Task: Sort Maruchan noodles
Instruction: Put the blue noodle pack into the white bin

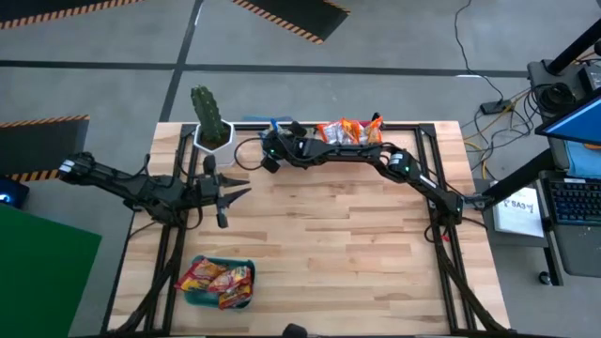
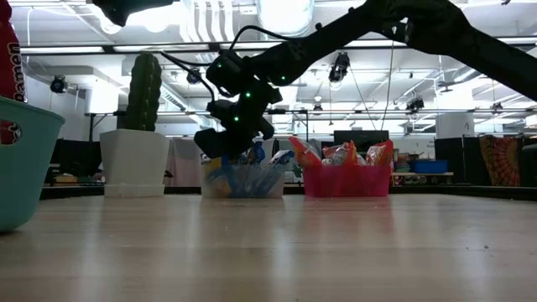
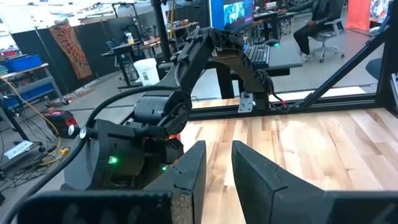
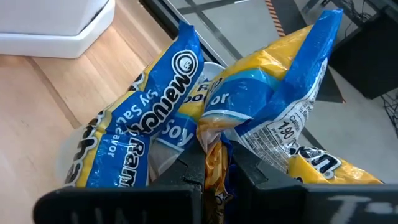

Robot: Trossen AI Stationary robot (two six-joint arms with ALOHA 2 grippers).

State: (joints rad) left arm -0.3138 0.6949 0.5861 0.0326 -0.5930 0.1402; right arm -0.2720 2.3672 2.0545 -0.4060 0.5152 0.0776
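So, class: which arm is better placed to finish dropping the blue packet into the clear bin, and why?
The right. Its gripper is already over the clear bin, shut on a blue packet. The left gripper waits, empty, beside the cactus.

The middle of the pale wooden table (image 1: 329,235) lay free for passing. At the far edge stood a green cactus in a white pot (image 1: 212,127), a clear plastic bin (image 2: 243,179) and a red plastic bin (image 2: 346,179) (close together), and the teal plastic bin (image 1: 218,283) blocked the near left corner.

R arm (image 1: 272,150) over far bins; L (image 1: 230,192) idle.
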